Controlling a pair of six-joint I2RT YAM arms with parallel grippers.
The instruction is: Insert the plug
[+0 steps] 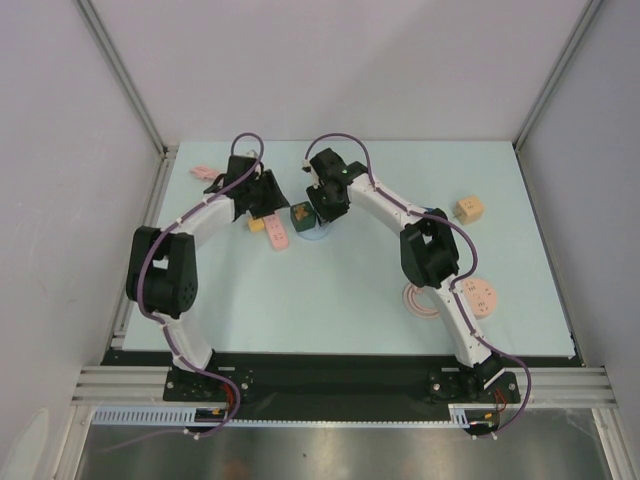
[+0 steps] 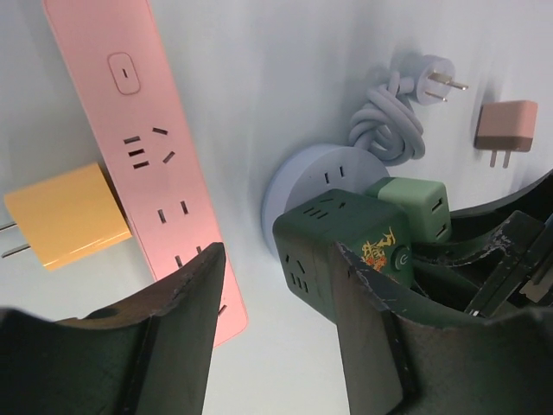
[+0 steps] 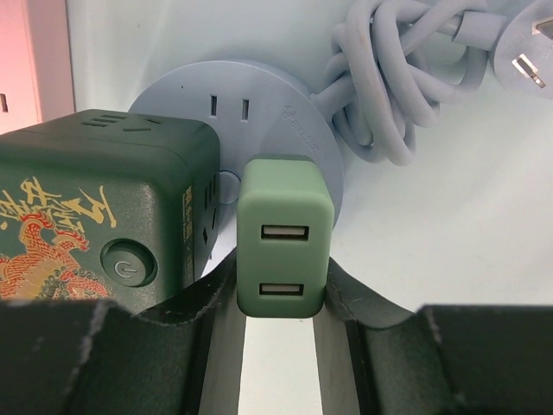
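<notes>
Right wrist view shows the right gripper (image 3: 282, 292) clamped on the light green plug (image 3: 283, 233), one finger on each flat side and the two USB ports facing the camera. The plug sits just beside the dark green cube socket (image 3: 95, 199) and over the round lavender socket (image 3: 259, 99), whose coiled cord (image 3: 389, 82) lies behind it. The prongs are hidden, so whether they are seated cannot be told. In the top external view this group lies toward the far edge of the tabletop (image 1: 350, 290), near its middle. The left gripper (image 2: 278, 285) stands with jaws apart and nothing between them, close to the cube, with the pink power strip (image 2: 147, 147) on its other side. Assessment: the plug is a small, rigid plastic block, light, with smooth faces and rounded corners that could slip under a skewed push. The present hold on the two broad sides is the sound one, since it leaves the prong face free. The sockets look light enough to shift, so a push straight along the prongs is advised.
</notes>
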